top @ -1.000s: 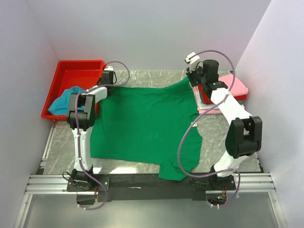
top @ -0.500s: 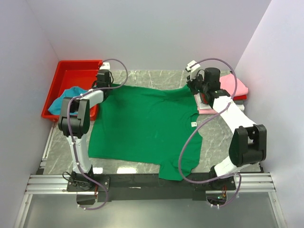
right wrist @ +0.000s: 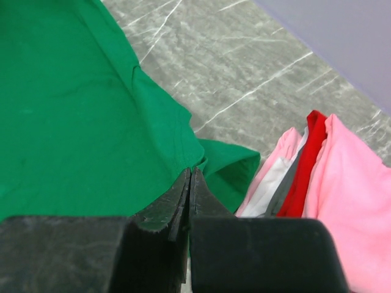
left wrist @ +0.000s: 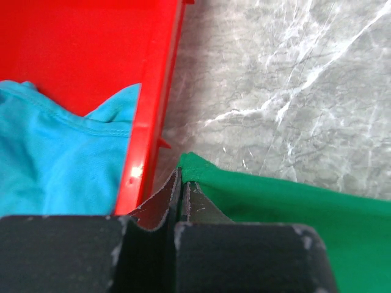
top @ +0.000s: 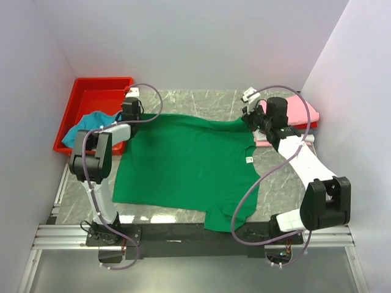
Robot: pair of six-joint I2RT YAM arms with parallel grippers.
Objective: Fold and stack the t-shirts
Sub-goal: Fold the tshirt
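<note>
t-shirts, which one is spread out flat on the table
The green t-shirt. The teal-blue one lies bunched in the red tray; the pink one lies folded at the right.

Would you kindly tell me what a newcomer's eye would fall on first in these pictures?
The bright green t-shirt spread flat over the middle of the marble table stands out first, the left gripper and right gripper each shut on a far corner. Next come the red tray at far left, holding a teal-blue shirt, and the folded stack at far right, pink on top.
</note>
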